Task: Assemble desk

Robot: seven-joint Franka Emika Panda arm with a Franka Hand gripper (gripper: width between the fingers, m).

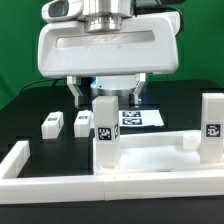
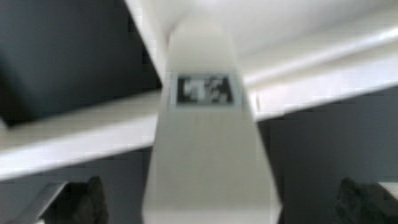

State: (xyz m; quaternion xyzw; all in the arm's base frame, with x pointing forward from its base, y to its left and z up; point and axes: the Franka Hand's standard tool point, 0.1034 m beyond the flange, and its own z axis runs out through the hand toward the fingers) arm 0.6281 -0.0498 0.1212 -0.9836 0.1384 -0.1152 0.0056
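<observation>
White leg [image 1: 105,132] stands in desk top [image 1: 160,143] corner.

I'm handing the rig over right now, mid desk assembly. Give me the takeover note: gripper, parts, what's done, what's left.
Gripper: open, jaws on either side of the middle leg; the wrist view shows gaps on both sides.
Parts: the desk top lies on the table. The middle leg and the right leg stand upright on it. Two loose legs lie on the table on the exterior view's left.
Done: two legs are upright on the desk top. Whether they are fully seated cannot be told.
Left: probably check the middle leg, then fit the two loose legs.
</observation>
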